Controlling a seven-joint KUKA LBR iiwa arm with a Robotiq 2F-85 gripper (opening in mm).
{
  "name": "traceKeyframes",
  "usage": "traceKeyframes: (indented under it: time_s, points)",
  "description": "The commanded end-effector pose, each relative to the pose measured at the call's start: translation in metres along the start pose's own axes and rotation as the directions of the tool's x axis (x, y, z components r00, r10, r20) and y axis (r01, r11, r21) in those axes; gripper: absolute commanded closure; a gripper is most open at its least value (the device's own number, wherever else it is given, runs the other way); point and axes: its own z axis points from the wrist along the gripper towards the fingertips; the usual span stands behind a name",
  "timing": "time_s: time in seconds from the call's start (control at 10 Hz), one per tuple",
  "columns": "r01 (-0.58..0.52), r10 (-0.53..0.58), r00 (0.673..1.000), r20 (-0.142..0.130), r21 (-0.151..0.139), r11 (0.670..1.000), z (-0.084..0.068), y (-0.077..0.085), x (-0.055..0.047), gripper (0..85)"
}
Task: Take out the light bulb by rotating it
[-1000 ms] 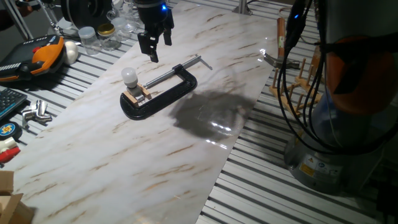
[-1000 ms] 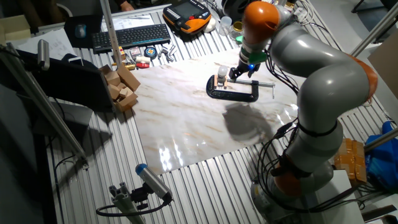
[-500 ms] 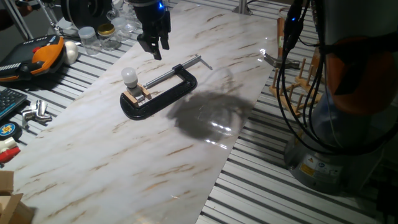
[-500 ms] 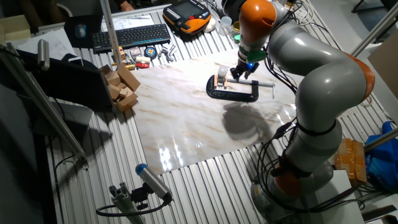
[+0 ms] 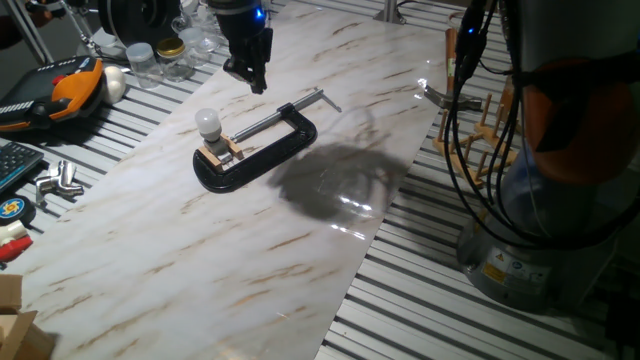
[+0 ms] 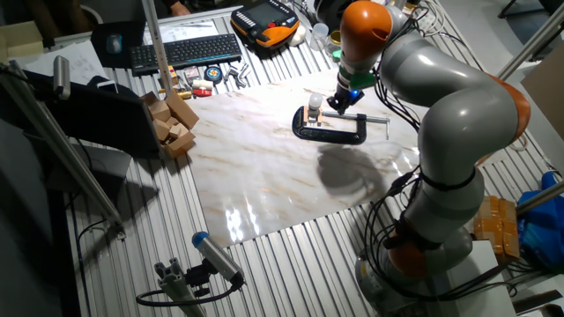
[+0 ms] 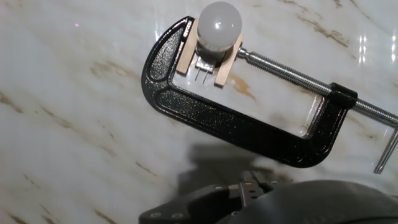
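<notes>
The light bulb (image 5: 207,123) stands upright in a small wooden block (image 5: 220,150), and the block is pinched in the mouth of a black clamp (image 5: 262,152) that lies flat on the marble bench (image 5: 250,250), nearer its far edge than its near one. In the hand view the bulb (image 7: 219,25) sits at the top of the picture, its metal base gripped between the 2 wooden cheeks, with the clamp's screw (image 7: 292,73) pressing on the block from the right.

The gripper (image 5: 250,75) hangs in the air above the bench, beyond the clamp toward the far edge and well apart from the bulb. It holds nothing. In one fixed view its 2 fingers look drawn close together, but the angle is poor and the hand view shows only the dark underside of the hand, so I cannot tell whether they are fully closed.

This looks like the approach step: nothing is grasped yet and the bulb is still seated. The next move calls for spreading the fingers, centring them over the bulb's round head, coming down around it, closing gently on the glass, then turning the wrist to unscrew it before lifting.
</notes>
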Motion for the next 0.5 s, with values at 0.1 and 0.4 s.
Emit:
traceKeyframes:
  time_s: [0.1, 0.4]
  points:
    - [-0.016, 0.016, 1.000, 0.010, 0.001, 1.000, 0.006, 0.000, -0.003, 85.0]
    - [-0.048, 0.048, 0.999, 0.020, 0.008, 0.999, 0.015, 0.002, -0.012, 85.0]
